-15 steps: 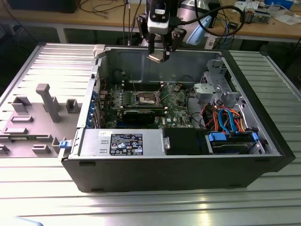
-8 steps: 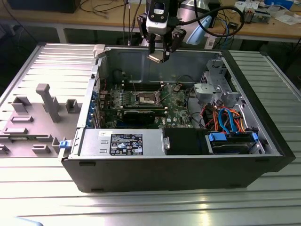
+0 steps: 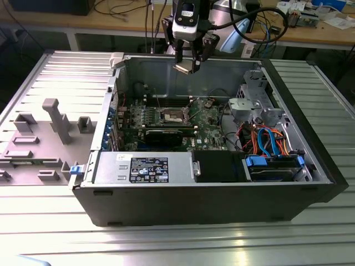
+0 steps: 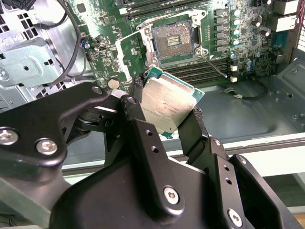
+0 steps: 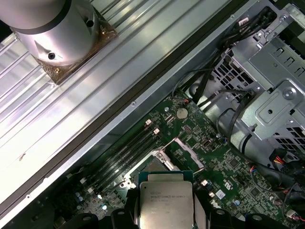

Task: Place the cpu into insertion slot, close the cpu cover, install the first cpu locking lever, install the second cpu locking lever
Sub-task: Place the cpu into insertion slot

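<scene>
We see the arm entering at twelve o'clock in the exterior view, its wrist pointing straight down. The gripper (image 3: 187, 65) hangs above the open computer case (image 3: 222, 205), near the case's far wall. Its two black fingers (image 4: 136, 119) are pinched on opposite edges of the cpu (image 4: 169, 102), whose silvery metal top faces the cameras in both wrist views. The chip is in the air, clear of the green circuit board (image 3: 209, 119) and touching nothing but the fingers. The insertion slot (image 4: 172, 40) sits on that board, and in the exterior view it lies toward six o'clock from the gripper and well below it. Its dark centre is uncovered inside the silvery rim. A thin metal lever (image 4: 212, 62) sticks out from one corner of the slot. As for writing, a few faint lines of print cross the chip's lid, too small for us to make out. A black-and-white label (image 3: 148, 169) is stuck on the grey power supply box (image 3: 141, 166), at about seven o'clock from the slot in the exterior view. A long black expansion card (image 3: 166, 136) lies between the slot and that box. Blue cables (image 3: 266, 138) run at about four o'clock from the slot, and a grey moulded tray (image 3: 50, 127) rests outside the case at nine o'clock.
</scene>
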